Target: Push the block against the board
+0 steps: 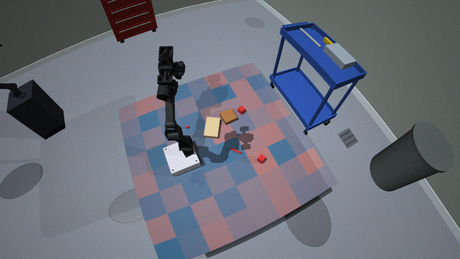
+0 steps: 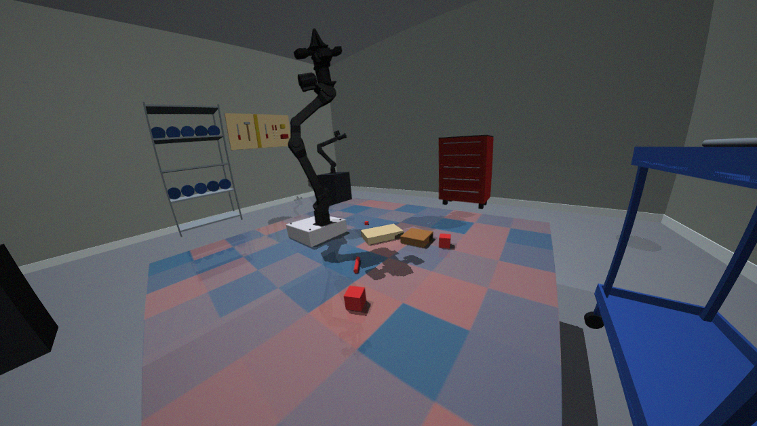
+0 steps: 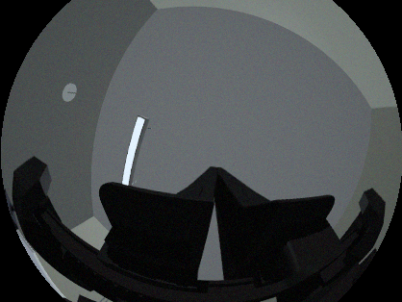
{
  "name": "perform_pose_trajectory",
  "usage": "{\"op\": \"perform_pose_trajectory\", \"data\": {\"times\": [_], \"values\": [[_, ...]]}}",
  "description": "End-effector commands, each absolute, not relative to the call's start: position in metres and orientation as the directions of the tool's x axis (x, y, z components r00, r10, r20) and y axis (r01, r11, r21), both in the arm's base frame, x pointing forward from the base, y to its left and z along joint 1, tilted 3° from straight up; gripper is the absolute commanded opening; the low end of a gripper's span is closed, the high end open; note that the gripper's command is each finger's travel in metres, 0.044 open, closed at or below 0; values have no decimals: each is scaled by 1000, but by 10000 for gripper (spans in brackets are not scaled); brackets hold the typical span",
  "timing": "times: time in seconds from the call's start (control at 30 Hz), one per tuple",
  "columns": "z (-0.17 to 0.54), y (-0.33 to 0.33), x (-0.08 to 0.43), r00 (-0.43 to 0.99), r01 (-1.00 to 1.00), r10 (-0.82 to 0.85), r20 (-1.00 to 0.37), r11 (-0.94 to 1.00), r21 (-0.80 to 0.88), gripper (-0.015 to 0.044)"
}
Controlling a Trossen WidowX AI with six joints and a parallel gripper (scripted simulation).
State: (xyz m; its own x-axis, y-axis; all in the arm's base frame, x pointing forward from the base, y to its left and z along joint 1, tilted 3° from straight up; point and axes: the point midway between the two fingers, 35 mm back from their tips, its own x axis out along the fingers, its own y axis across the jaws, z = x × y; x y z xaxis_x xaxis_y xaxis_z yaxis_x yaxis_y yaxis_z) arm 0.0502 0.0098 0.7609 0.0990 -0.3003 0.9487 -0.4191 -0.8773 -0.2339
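Note:
The cream board (image 1: 212, 127) (image 2: 381, 233) lies flat on the checkered mat. The square block (image 1: 228, 116) (image 2: 416, 237), orange-brown, lies flat just beyond one end of the board's long side. It is turned at an angle to the board, with one corner close to the board's corner; no whole side lies along the board. Whether the corners touch is too small to tell. My gripper (image 2: 314, 31) (image 3: 214, 172) is shut and empty, pointing up high above the robot's base, well away from both parts. The wrist view shows only ceiling and walls beyond the fingers.
A red cube (image 1: 241, 109) (image 2: 445, 241) sits close beside the block. Another red cube (image 1: 261, 158) (image 2: 355, 299), a red rod (image 1: 236, 150) (image 2: 357, 264) and a tiny red piece (image 1: 187, 126) (image 2: 366, 222) lie on the mat. A blue cart (image 1: 300, 91) stands beyond the mat.

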Motion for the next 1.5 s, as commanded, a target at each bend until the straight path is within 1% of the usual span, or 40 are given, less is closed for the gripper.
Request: {"op": "perform_pose_trajectory", "data": {"times": [0.0,0.37,0.7,1.1,1.47], "values": [[760,37,67,132,-488,-231,964,-861,-139,0],[746,109,120,258,-649,-17,966,-743,161,0],[717,173,172,391,-721,183,902,-549,424,0],[663,233,234,548,-733,371,750,-219,644,0],[596,272,292,681,-671,490,544,119,732,0]]}}
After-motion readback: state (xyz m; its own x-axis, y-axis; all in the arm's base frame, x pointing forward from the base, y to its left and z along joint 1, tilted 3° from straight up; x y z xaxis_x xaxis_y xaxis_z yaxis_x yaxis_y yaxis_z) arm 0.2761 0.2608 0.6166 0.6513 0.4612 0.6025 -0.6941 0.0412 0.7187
